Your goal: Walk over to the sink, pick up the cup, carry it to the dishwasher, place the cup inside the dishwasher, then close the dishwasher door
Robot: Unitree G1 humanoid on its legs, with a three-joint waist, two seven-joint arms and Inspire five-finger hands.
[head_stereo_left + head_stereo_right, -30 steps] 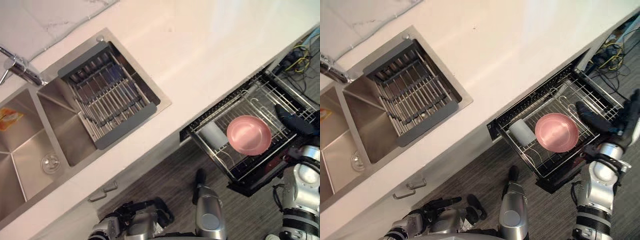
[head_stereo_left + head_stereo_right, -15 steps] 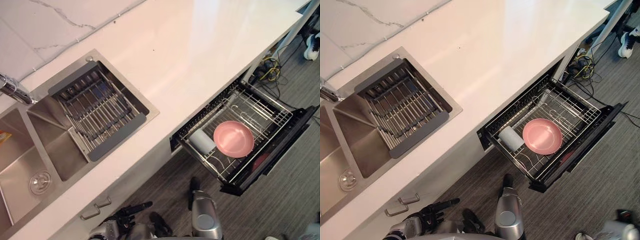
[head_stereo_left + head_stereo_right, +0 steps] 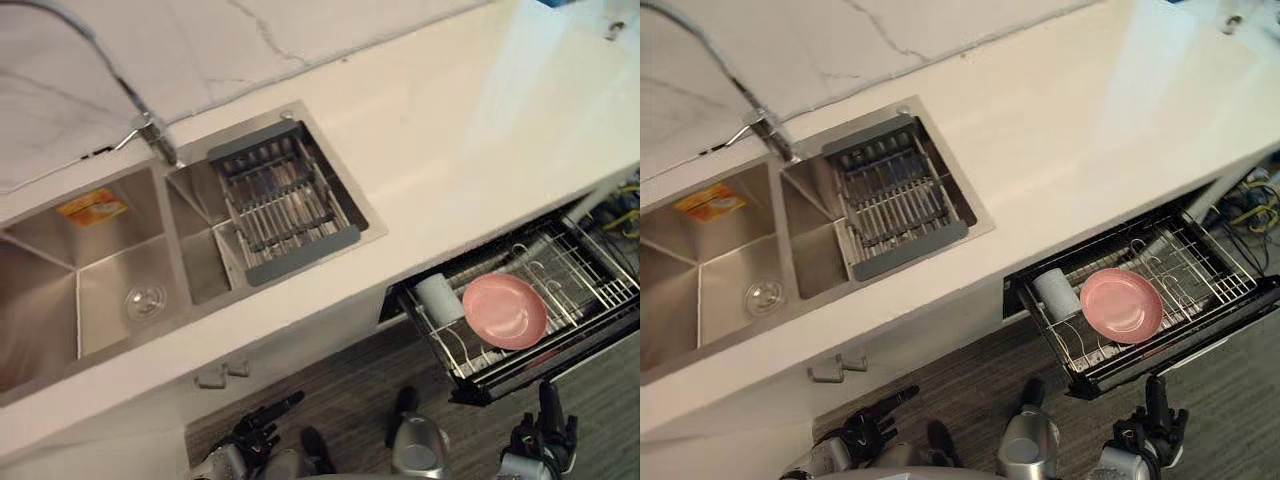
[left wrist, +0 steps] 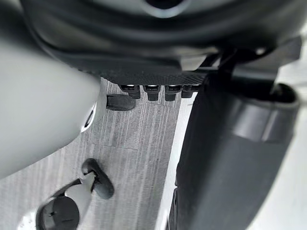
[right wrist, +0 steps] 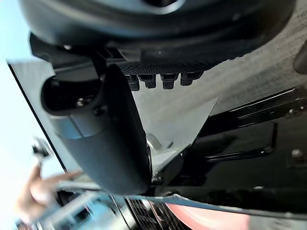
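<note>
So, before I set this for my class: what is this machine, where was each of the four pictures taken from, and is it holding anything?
It is a walking humanoid robot with two arms that end in dark hands. The two wide pictures come from a pair of cameras on its head, looking down at a kitchen counter. The two close-up pictures come from cameras on its wrists, each looking along its own hand.

Set in the counter is a steel sink with a tap and a drying rack. Below the counter, the dishwasher stands pulled open. In it a cup lies beside a pink plate.

The left hand and right hand hang low over the floor, fingers straight, holding nothing.
</note>
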